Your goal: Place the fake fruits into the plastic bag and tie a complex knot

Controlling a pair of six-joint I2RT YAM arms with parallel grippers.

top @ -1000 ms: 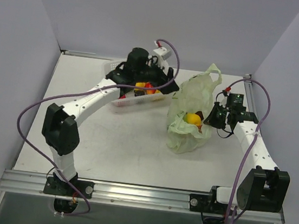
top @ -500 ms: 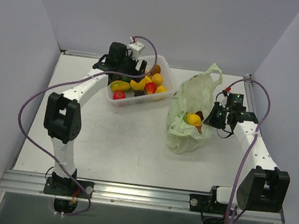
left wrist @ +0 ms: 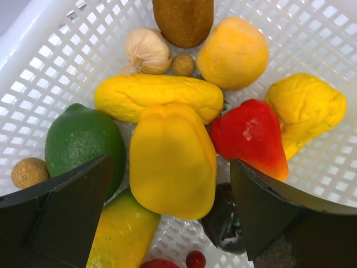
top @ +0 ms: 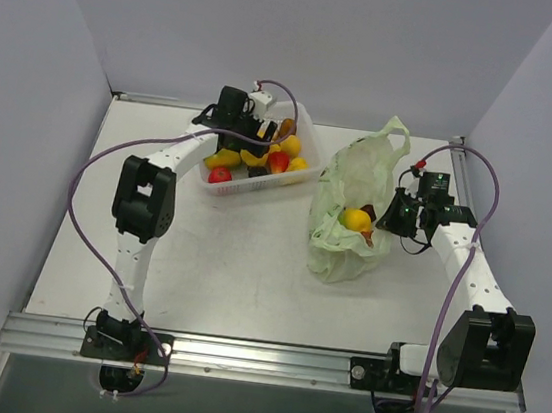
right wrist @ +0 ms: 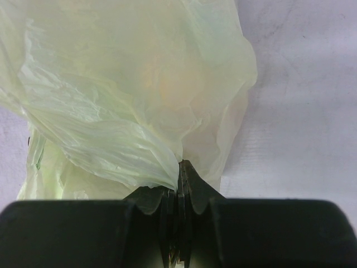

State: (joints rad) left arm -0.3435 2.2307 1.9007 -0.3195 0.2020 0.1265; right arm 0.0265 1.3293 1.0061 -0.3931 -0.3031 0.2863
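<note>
L claw (left wrist: 170, 173) spread wide, hovering just above fake fruits (left wrist: 251, 137) in white basket (left wrist: 44, 61). R claw (right wrist: 178, 167) clenched on pinch of plastic bag (right wrist: 139, 84).

The left arm (top: 144, 200) climbs from its base at the near left, folds at the elbow and stretches to the far side. Its wrist is tipped downward. The left gripper (left wrist: 167, 167) has both dark fingers (left wrist: 72, 206) spread wide, clamping nothing. The right arm (top: 465, 265) leans from the near right toward the far side. The right gripper (right wrist: 179, 167) points left, fingers pressed together on a fold of the plastic bag (right wrist: 139, 100).
</note>
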